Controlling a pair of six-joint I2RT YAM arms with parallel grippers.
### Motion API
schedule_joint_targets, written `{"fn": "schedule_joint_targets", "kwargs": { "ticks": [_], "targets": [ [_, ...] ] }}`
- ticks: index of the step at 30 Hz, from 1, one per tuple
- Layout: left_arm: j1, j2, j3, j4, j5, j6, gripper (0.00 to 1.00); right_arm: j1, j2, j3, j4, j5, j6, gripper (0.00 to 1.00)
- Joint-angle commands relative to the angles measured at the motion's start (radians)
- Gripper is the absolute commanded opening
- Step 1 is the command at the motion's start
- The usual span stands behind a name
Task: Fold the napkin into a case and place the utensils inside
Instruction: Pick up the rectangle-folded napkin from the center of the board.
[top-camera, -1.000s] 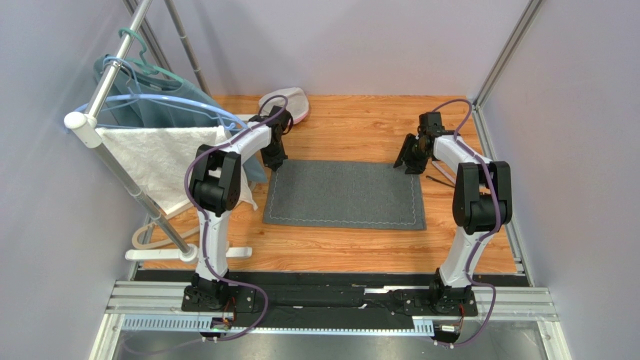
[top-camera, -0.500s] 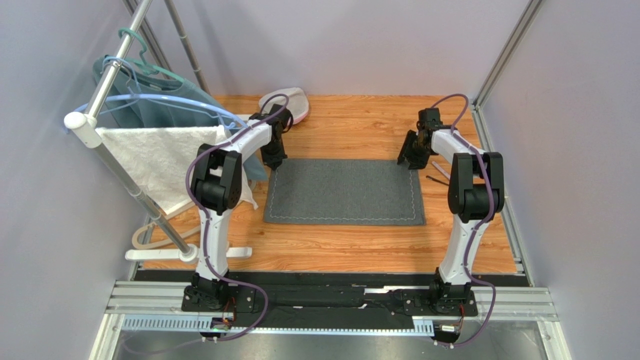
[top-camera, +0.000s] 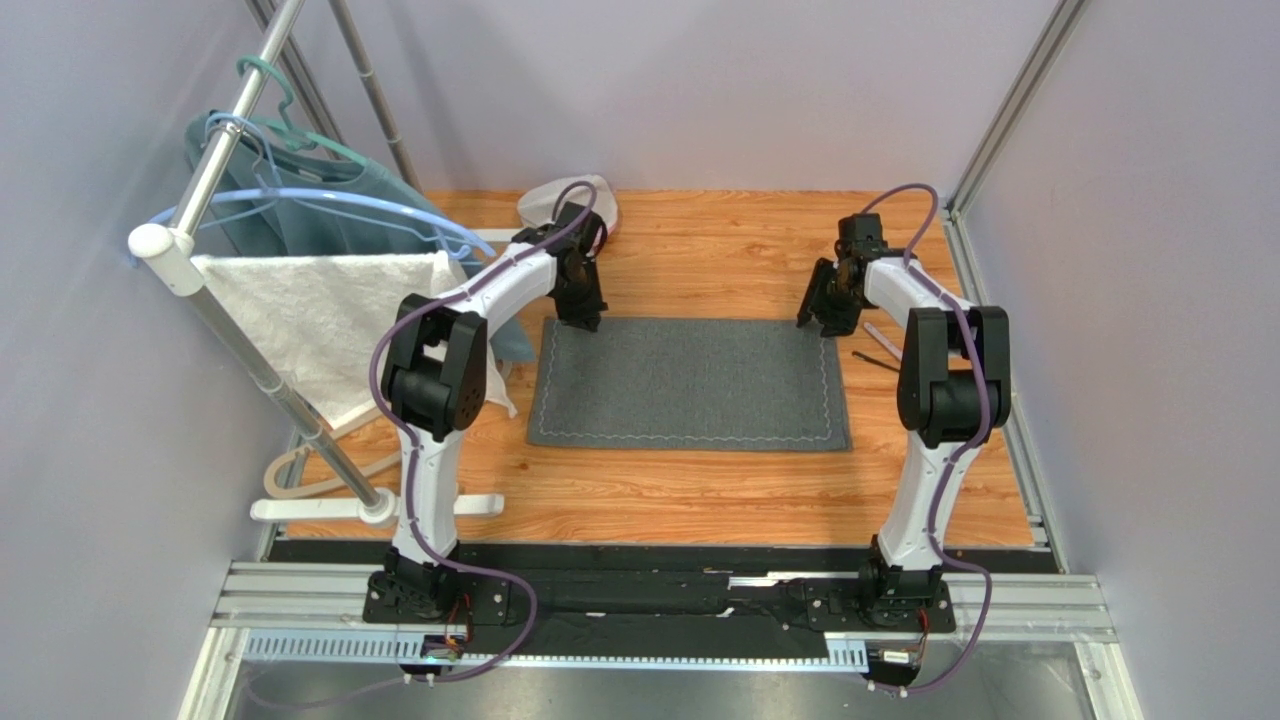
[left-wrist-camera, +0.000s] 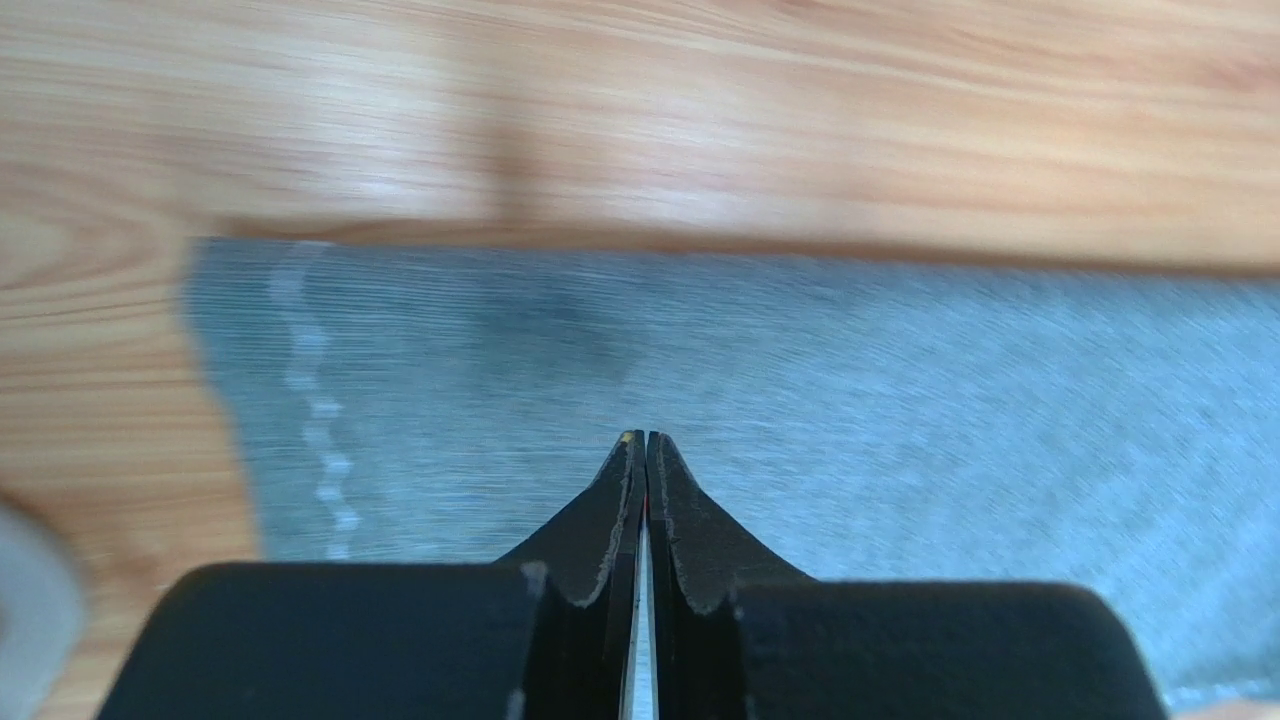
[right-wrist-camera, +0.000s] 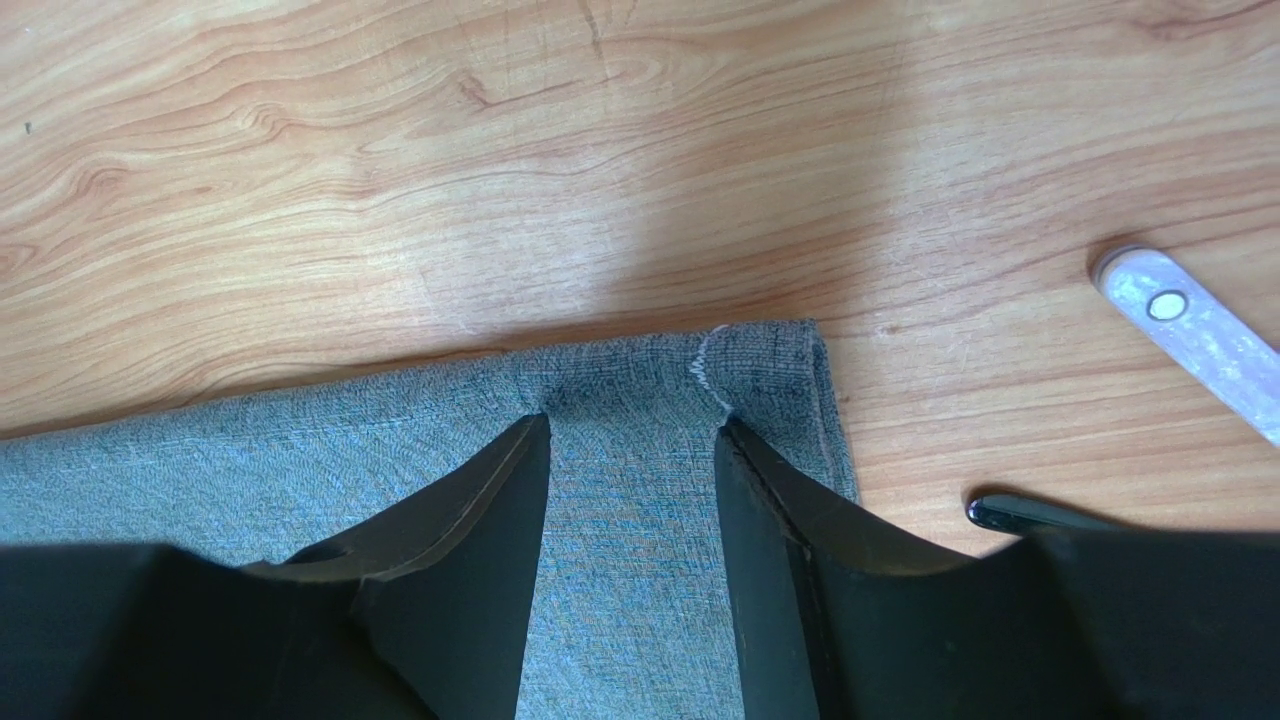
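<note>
The napkin (top-camera: 688, 384) lies flat in the middle of the wooden table (top-camera: 721, 240) as a dark grey rectangle, its long sides running left to right. A pale stitched line shows along its near edge and its two short sides. No case has been formed from it.

The left gripper (top-camera: 579, 308) hangs over the far left corner of the napkin. In the left wrist view the left gripper (left-wrist-camera: 643, 443) has its jaws drawn almost together, with only a hairline slit between them and no cloth pinched there. The grey weave and the stitched line lie beneath it, blurred.

The right gripper (top-camera: 831, 312) stands at the far right corner. In the right wrist view the right gripper (right-wrist-camera: 631, 428) has its jaws spread, one finger to each side of a strip of the napkin just short of the corner. It grasps nothing. Whether the tips touch the cloth cannot be told.

The utensils (top-camera: 876, 353) lie on the bare wood just right of the napkin, outside it. Close up, the silver-grey piece (right-wrist-camera: 1187, 338) shows a flat pale handle with a small round dot. The black piece (right-wrist-camera: 1037, 515) lies nearer, partly hidden behind the gripper body.

At the left stands a metal rack (top-camera: 226, 143) carrying a white textured towel (top-camera: 323, 323), a teal-blue garment (top-camera: 323, 203) and light blue hangers (top-camera: 353, 210).
</note>
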Motion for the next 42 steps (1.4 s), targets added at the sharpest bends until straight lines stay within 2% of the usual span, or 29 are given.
{"fn": "schedule_joint_targets", "kwargs": {
  "ticks": [1, 5, 7, 10, 17, 25, 28, 30, 31, 33, 34, 36, 37, 42],
  "targets": [
    [-0.037, -0.045, 0.004, 0.064, 0.102, -0.005, 0.09, 0.001, -0.046, 0.028, -0.032, 0.021, -0.030, 0.50],
    [-0.090, -0.068, -0.019, 0.078, 0.128, -0.001, 0.10, 0.001, -0.164, -0.053, -0.096, 0.075, -0.036, 0.69],
    [-0.121, -0.085, -0.037, 0.096, 0.158, -0.011, 0.10, 0.001, -0.220, -0.111, -0.126, 0.107, -0.044, 0.72],
    [-0.167, -0.096, -0.062, 0.116, 0.203, -0.024, 0.10, -0.002, -0.246, -0.186, -0.115, 0.127, -0.063, 0.72],
    [-0.250, -0.097, -0.073, 0.118, 0.257, -0.024, 0.10, -0.001, -0.226, -0.260, -0.074, 0.146, -0.099, 0.61],
    [-0.262, -0.134, -0.120, 0.130, 0.274, -0.020, 0.10, -0.001, -0.192, -0.295, -0.057, 0.144, -0.102, 0.61],
    [-0.262, -0.143, -0.125, 0.132, 0.278, -0.021, 0.10, 0.004, -0.179, -0.324, -0.034, 0.126, -0.093, 0.57],
    [-0.264, -0.150, -0.126, 0.132, 0.277, -0.021, 0.10, 0.014, -0.171, -0.343, -0.020, 0.130, -0.087, 0.49],
    [-0.262, -0.151, -0.125, 0.130, 0.277, -0.021, 0.10, 0.016, -0.163, -0.346, -0.018, 0.136, -0.080, 0.43],
    [-0.264, -0.157, -0.125, 0.129, 0.271, -0.021, 0.10, 0.031, -0.156, -0.354, -0.017, 0.150, -0.076, 0.39],
    [-0.264, -0.160, -0.125, 0.129, 0.267, -0.020, 0.09, 0.040, -0.152, -0.355, -0.020, 0.179, -0.076, 0.32],
    [-0.264, -0.156, -0.122, 0.129, 0.264, -0.024, 0.10, 0.053, -0.165, -0.361, -0.012, 0.201, -0.071, 0.28],
    [-0.262, -0.151, -0.120, 0.129, 0.264, -0.027, 0.10, 0.056, -0.169, -0.360, -0.014, 0.213, -0.070, 0.22],
    [-0.264, -0.062, -0.070, 0.129, 0.283, -0.067, 0.09, 0.056, -0.266, -0.343, -0.029, 0.215, -0.054, 0.07]
  ]
}}
